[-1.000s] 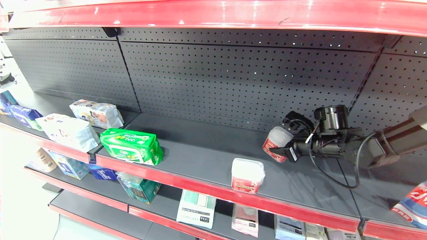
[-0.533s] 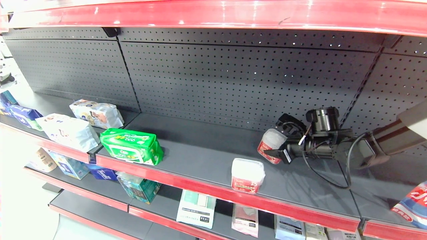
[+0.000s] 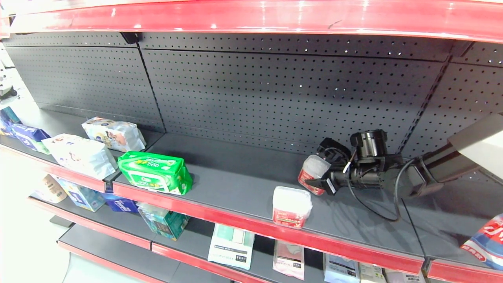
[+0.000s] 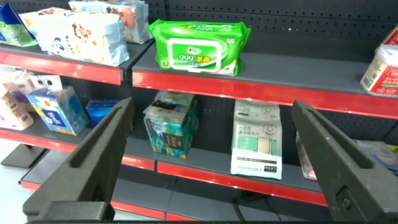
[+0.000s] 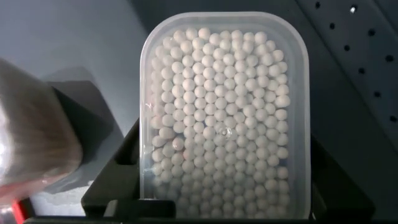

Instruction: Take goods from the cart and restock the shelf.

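My right gripper is shut on a clear tub of white beads with a red label, held tilted just above the grey shelf board, right of its middle. In the right wrist view the tub sits between the two dark fingers. A second, matching tub stands upright at the shelf's red front edge, a little left of and in front of the held one; it shows blurred as tub. My left gripper hangs open and holds nothing, out in front of the lower shelves.
A green wipes pack and white tissue packs lie on the shelf's left part. A blue-red bag is at the right edge. Boxes and packets fill the lower shelf. Perforated back panel stands behind.
The right arm has carried the held tub leftward along the shelf, closer to the tub that stands at the front edge. Nothing else has moved.
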### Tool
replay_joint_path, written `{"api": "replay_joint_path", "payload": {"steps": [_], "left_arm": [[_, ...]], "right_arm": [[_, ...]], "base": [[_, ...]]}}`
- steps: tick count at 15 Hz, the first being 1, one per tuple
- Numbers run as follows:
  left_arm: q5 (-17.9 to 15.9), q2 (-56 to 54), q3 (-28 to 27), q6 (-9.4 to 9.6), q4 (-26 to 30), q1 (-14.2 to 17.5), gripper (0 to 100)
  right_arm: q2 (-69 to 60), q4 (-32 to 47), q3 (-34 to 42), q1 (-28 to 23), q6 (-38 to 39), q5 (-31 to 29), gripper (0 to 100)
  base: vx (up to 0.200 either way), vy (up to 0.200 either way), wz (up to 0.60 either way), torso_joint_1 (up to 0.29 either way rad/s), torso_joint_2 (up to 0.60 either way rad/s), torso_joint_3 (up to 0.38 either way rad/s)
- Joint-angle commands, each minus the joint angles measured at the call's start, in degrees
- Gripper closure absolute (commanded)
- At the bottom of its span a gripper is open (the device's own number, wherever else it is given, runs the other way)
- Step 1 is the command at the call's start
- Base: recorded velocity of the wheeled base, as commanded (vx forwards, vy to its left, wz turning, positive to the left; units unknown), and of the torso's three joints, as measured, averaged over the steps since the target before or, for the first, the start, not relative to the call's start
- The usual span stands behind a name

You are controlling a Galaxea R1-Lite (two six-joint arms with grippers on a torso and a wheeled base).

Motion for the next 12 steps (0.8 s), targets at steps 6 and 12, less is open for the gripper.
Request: {"api": "replay_joint_path", "payload": {"steps": [6,12], "left_arm": [[0.01,0.02,0.01,-0.01,-0.01,0.05,0],[0.01,0.02,0.01,-0.01,-0.01,0.05,0]], "right_arm": [[1.55,0.01,-0.79,0.05,-0.38,0.02,0],[1.55,-0.08,-0.97,-0.13,-0.29,-0.16,0]], "base": [[0.0,0.0,0.0,0.0,0.0,0.0],[0.0,0.0,0.0,0.0,0.0,0.0]]}}
